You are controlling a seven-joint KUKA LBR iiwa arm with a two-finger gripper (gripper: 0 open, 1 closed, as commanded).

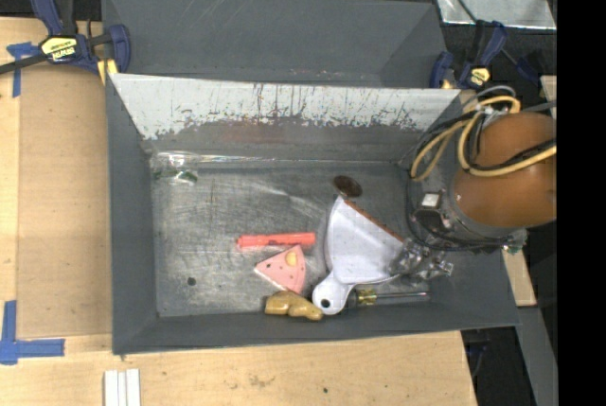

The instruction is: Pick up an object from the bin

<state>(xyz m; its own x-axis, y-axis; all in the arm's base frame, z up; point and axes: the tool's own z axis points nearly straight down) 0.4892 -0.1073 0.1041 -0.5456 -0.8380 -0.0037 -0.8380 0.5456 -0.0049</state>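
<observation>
Tool point(418, 263) beside white scoop point(352, 249); screwdriver point(390, 297), pink wedge point(284, 272) near.

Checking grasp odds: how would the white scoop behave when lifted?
The scoop looks like thin moulded plastic, so probably stiff and light. Gripped at its rim beside the gripper, it would likely tilt, handle end down. Its smooth surface may slip.

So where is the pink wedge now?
In the camera view the pink wedge lies low in the middle of the bin, just under the red stick, left of the white scoop and above the gold piece.
</observation>
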